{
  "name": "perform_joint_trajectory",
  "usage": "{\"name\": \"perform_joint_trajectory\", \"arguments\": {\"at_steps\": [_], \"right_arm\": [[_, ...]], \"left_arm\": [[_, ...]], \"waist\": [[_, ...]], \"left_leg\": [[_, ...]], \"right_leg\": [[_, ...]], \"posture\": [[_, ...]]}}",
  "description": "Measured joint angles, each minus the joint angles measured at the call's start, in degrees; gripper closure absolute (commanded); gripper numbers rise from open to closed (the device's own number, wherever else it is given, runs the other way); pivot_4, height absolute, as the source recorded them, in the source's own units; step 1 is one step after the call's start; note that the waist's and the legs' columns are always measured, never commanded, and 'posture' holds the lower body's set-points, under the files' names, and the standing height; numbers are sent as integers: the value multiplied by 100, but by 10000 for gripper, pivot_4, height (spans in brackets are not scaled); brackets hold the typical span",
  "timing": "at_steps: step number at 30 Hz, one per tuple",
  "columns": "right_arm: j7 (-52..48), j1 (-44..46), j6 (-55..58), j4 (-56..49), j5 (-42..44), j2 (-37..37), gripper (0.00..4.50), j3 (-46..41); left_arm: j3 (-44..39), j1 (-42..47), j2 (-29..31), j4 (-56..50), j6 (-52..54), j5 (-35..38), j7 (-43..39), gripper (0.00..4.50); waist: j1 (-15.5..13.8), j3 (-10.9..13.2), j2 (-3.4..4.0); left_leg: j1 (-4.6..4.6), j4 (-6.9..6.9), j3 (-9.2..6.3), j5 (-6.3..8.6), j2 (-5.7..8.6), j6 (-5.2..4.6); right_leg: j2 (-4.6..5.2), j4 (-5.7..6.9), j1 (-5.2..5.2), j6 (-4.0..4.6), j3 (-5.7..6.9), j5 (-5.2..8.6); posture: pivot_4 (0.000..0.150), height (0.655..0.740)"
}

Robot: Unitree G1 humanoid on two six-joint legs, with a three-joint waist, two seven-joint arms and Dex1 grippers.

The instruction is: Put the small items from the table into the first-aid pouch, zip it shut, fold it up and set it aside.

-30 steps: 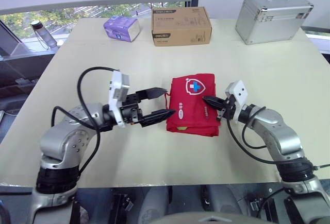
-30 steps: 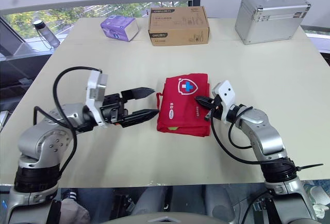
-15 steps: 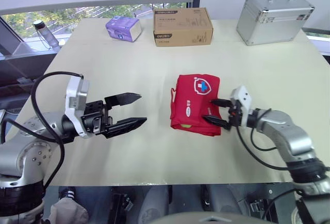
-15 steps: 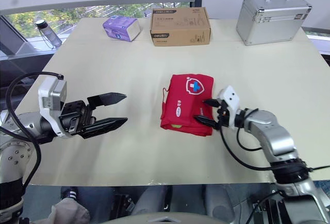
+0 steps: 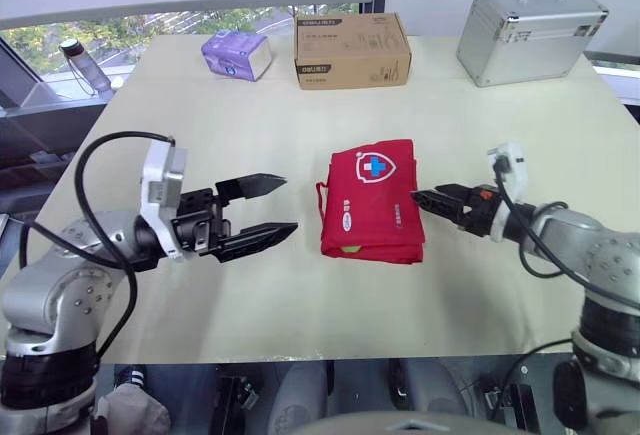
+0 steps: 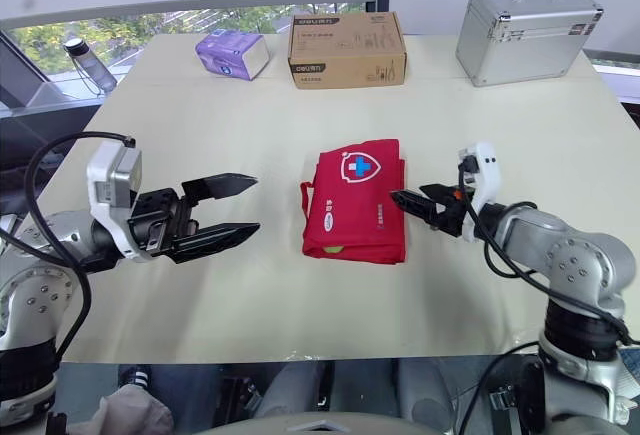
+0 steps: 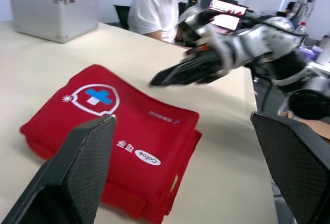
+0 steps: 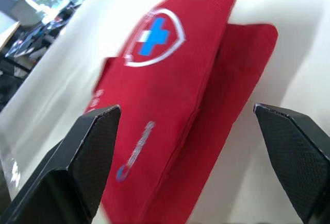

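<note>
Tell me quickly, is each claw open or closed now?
Left claw: open, holding nothing.
Right claw: open, holding nothing, near the red pouch.

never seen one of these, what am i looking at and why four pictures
This is a humanoid robot with two arms, each ending in a black two-fingered hand. The two wide pictures come from cameras in its head, looking down at the table. The other two come from a camera on each wrist, looking out between that hand's fingers. On the table lie a red first-aid pouch and, at the far edge, a purple pack, a cardboard box and a metal case. The left hand and the right hand sit either side of the pouch, both open, holding nothing.
</note>
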State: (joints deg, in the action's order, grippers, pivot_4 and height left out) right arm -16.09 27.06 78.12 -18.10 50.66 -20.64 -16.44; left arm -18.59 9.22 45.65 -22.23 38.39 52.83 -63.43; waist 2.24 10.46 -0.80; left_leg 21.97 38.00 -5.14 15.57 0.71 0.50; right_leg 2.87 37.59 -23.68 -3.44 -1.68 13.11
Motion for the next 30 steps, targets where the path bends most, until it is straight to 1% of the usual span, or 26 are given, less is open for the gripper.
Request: {"name": "perform_joint_trajectory", "arguments": {"at_steps": [5, 10, 11, 12, 15, 16, 18, 20, 21, 25, 27, 28, 29, 30], "right_arm": [[198, 448, 112, 849, -350, 170, 977, 481], [-248, 631, 184, 1477, -418, 117, 977, 747], [-495, 680, 142, 1731, -421, 98, 6335, 806], [-582, 706, 133, 1818, -421, 84, 9331, 838], [-997, 827, 34, 2166, -422, 36, 22533, 944], [-1067, 847, 21, 2220, -415, 30, 28326, 909], [-1091, 807, 53, 2273, -309, 79, 37220, 661], [-937, 685, 107, 2117, -134, 177, 44919, 297], [-721, 595, 166, 1979, 39, 317, 44919, -128], [-22, 155, 132, 1159, 543, 436, 44919, -1366], [873, -131, -300, 676, 805, 693, 44919, -2408], [1022, -146, -415, 667, 807, 705, 44919, -2591], [1361, -200, -637, 715, 834, 648, 44919, -2958], [1491, -196, -740, 783, 825, 611, 44919, -3108]], "left_arm": [[41, 2, 6, -50, 32, 116, 95, 0], [40, -132, 5, -256, 63, 181, 127, 0], [56, -193, -1, -309, 18, 160, 122, 0], [70, -214, -3, -332, 6, 156, 120, 0], [122, -224, -10, -434, -1, 157, 130, 0], [126, -208, -9, -433, -5, 155, 127, 0], [192, -72, -31, -399, -34, 135, 119, 0], [315, 39, -123, -401, -61, 134, 142, 0], [376, 84, -226, -402, -61, 135, 203, 0], [577, 321, -555, -421, -54, 137, 567, 0], [883, 652, -906, -412, -13, 20, 1033, 0], [966, 685, -964, -417, -12, 12, 1105, 0], [1145, 830, -1178, -406, 25, -53, 1355, 0], [1208, 894, -1306, -409, 26, -70, 1451, 0]], "waist": [[11, 0, 0], [15, -1, -1], [33, -1, -1], [37, -1, 0], [39, -1, -1], [36, -1, -1], [23, -1, -1], [4, -1, -1], [-18, 0, 0], [-102, 1, 1], [-153, 0, 1], [-150, 0, 1], [-149, 2, 3], [-151, 2, 4]], "left_leg": [[1, -4, 1, 0, 0, 0], [-4, -5, 2, 0, -1, -1], [-6, -6, 5, 0, -2, -1], [-8, -9, 7, 0, -2, -1], [-10, -13, 7, 0, -5, -1], [-10, -13, 7, 0, -5, -1], [-8, -13, 6, 0, -5, -1], [-5, -12, 6, 0, -3, -1], [2, -12, 3, 0, -1, -1], [8, -11, -1, 0, 4, -1], [8, -10, -2, -1, 6, -1], [8, -9, 0, -1, 7, -1], [5, -7, 6, -1, 9, -1], [6, -3, 6, -1, 11, -2]], "right_leg": [[0, 0, -5, 0, -1, 0], [-2, 2, -3, 0, -3, 0], [-4, 3, -3, 0, -5, 0], [-5, 4, -3, 0, -8, 0], [-8, 4, -4, 0, -9, 0], [-9, 5, -4, 0, -8, 0], [-9, 5, -4, 0, -8, 0], [-6, 3, -4, 0, -8, -1], [-5, 1, -6, -1, -6, -1], [2, -7, -6, -2, -1, -1], [3, -6, -5, -2, 0, -2], [3, -4, -5, -2, -2, -2], [4, -2, -3, -3, -10, -2], [6, -1, -3, -3, -10, -2]], "posture": [[1500, 7400], [1500, 7400], [1500, 7400], [1500, 7400], [1500, 7400], [1500, 7400], [1500, 7400], [1500, 7400], [1500, 7400], [1500, 7400], [1500, 7400], [1500, 7400], [1500, 7400], [1500, 7400]]}}
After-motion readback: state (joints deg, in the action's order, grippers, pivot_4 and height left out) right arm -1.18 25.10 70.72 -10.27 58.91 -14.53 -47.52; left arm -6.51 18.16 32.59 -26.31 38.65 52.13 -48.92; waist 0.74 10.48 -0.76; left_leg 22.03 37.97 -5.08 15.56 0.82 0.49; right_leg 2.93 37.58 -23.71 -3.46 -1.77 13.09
